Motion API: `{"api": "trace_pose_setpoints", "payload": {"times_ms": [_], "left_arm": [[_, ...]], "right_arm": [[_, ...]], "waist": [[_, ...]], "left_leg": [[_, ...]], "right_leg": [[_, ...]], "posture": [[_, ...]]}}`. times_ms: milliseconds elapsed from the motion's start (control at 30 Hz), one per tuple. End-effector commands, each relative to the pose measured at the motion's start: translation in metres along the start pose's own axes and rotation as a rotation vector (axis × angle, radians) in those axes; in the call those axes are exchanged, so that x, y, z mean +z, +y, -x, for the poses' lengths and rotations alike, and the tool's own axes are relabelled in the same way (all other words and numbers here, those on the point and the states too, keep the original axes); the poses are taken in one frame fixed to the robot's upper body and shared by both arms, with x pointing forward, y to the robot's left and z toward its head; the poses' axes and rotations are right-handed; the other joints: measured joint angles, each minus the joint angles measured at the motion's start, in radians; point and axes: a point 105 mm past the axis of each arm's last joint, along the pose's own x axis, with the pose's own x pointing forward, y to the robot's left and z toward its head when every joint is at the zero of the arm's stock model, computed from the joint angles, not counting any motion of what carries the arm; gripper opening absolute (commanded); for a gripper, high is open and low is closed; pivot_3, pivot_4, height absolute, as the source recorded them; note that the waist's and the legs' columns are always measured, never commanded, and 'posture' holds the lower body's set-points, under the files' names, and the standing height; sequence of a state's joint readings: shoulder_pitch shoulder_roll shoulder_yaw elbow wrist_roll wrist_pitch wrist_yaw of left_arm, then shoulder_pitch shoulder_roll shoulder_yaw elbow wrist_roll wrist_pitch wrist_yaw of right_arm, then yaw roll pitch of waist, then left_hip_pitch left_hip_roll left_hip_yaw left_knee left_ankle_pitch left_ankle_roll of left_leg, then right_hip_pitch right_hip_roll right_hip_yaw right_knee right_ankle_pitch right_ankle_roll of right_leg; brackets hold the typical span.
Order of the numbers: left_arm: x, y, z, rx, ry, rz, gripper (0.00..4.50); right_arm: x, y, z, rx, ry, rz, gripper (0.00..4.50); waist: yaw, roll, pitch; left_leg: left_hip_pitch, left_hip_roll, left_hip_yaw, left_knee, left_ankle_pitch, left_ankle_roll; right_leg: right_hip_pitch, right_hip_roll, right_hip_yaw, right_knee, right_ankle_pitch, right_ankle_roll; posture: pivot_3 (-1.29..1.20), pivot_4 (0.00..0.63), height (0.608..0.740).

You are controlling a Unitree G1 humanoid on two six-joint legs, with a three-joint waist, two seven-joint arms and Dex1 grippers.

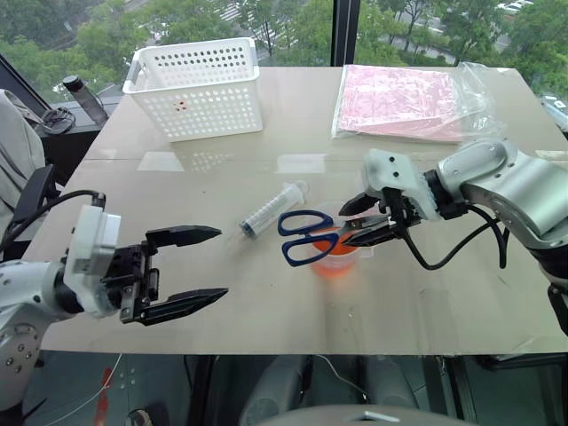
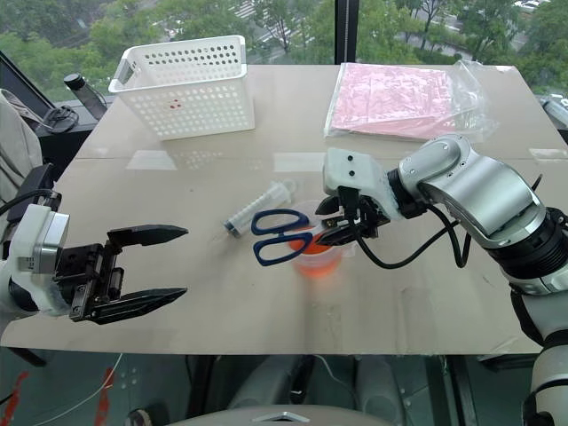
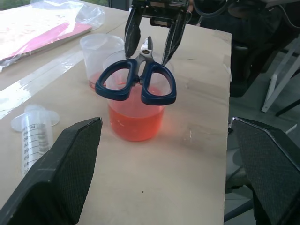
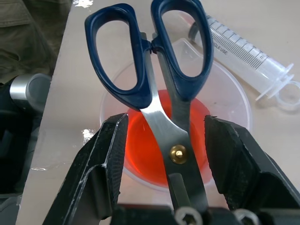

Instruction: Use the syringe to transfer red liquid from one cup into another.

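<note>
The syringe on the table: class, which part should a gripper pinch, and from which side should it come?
Probably the clear barrel, mid-length. The syringe lies flat on the table with nothing over it, so come from above, fingers straddling the barrel across its length. The open left gripper is the free one.

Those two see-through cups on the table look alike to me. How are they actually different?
The larger cup is wider than the smaller cup behind it. The larger cup holds a deep layer of red liquid; the smaller cup has only a thin reddish layer at its bottom. Blue-handled scissors hang over the larger cup's mouth, while the smaller cup's mouth is uncovered. Both are clear plastic and stand upright, close together, on the table.
</note>
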State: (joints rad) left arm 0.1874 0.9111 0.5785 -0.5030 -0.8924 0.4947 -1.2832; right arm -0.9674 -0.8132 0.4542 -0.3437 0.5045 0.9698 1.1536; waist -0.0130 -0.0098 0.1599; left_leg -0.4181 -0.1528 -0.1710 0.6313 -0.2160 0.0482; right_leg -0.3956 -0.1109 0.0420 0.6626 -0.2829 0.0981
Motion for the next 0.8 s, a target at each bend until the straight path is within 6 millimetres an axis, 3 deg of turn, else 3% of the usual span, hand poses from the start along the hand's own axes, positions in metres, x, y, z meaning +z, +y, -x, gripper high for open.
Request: {"api": "trace_pose_setpoints", "payload": {"times_ms": [33, 133, 233, 800], "left_arm": [[0.006, -0.004, -0.003, -0.012, 0.005, -0.043, 4.50], [0.006, -0.005, -0.004, -0.011, 0.006, -0.038, 4.50], [0.005, -0.005, -0.005, -0.010, 0.006, -0.034, 4.50], [0.000, 0.002, -0.011, -0.024, -0.004, -0.033, 4.50]], "right_arm": [[0.007, -0.001, 0.003, -0.007, -0.014, 0.050, 1.85], [0.010, -0.001, 0.003, -0.009, -0.029, 0.057, 0.46], [0.011, 0.000, 0.005, -0.010, -0.032, 0.073, 0.07], [0.040, 0.003, 0.030, -0.095, -0.130, 0.124, 0.06]], "waist": [[-0.001, 0.000, 0.000], [-0.001, 0.000, 0.000], [-0.001, 0.000, 0.000], [0.000, 0.000, 0.000]], "left_leg": [[0.000, 0.000, 0.000, 0.000, 0.000, 0.000], [0.000, 0.000, 0.000, 0.000, 0.000, 0.000], [0.000, 0.000, 0.000, 0.000, 0.000, 0.000], [0.000, 0.000, 0.000, 0.000, 0.000, 0.000]], "right_leg": [[0.000, 0.000, 0.000, 0.000, 0.000, 0.000], [0.000, 0.000, 0.000, 0.000, 0.000, 0.000], [0.000, 0.000, 0.000, 0.000, 0.000, 0.000], [0.000, 0.000, 0.000, 0.000, 0.000, 0.000]], "posture": [[0.00, 0.150, 0.740], [0.00, 0.150, 0.740], [0.00, 0.150, 0.740], [0.00, 0.150, 0.740]]}}
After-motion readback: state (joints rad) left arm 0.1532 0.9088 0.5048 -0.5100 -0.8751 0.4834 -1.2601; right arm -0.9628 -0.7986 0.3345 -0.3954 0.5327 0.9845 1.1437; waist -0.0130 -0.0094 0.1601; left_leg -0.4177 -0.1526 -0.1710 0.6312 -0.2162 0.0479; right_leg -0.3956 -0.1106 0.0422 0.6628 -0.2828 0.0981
